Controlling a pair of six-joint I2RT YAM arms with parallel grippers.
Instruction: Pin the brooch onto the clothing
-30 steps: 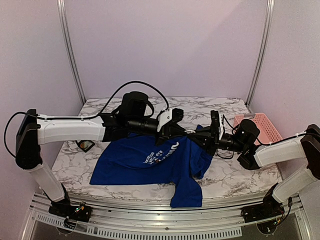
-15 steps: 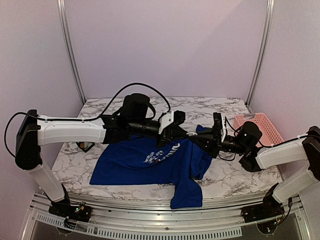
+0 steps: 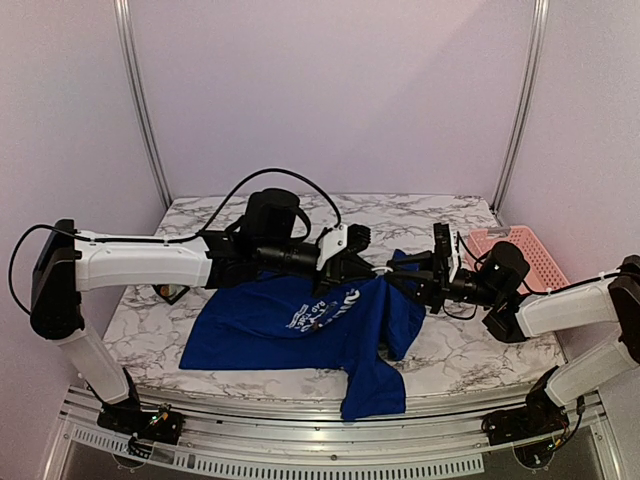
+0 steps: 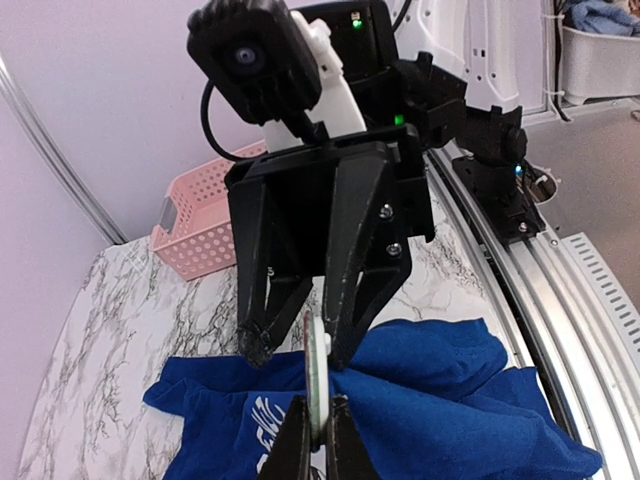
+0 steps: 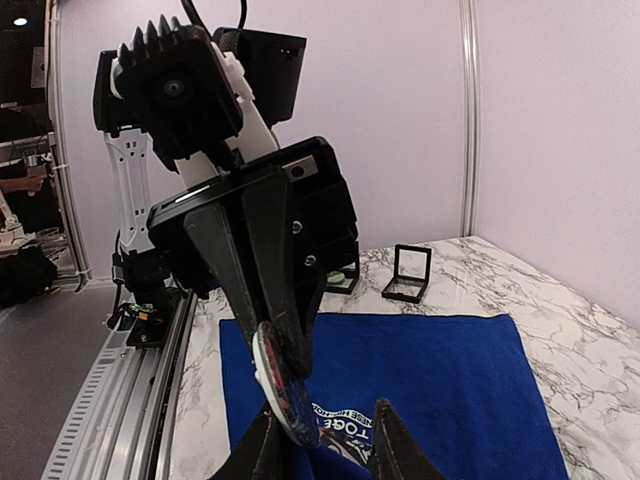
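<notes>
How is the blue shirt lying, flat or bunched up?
Partly bunched: most of the shirt lies spread on the table, but the part by the left gripper rises in folds.

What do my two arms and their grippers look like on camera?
The left arm and right arm match: white link covers, black joints and motor housings. A black cable loops over the left arm. The left gripper and right gripper each have black, tapering wedge-shaped fingers below a white-and-black wrist camera housing.

Noted marble-veined table (image 3: 455,352), with pink latticed basket (image 3: 520,252) at far right corner. Spotted small black square box (image 5: 408,274) standing open on the marble.
</notes>
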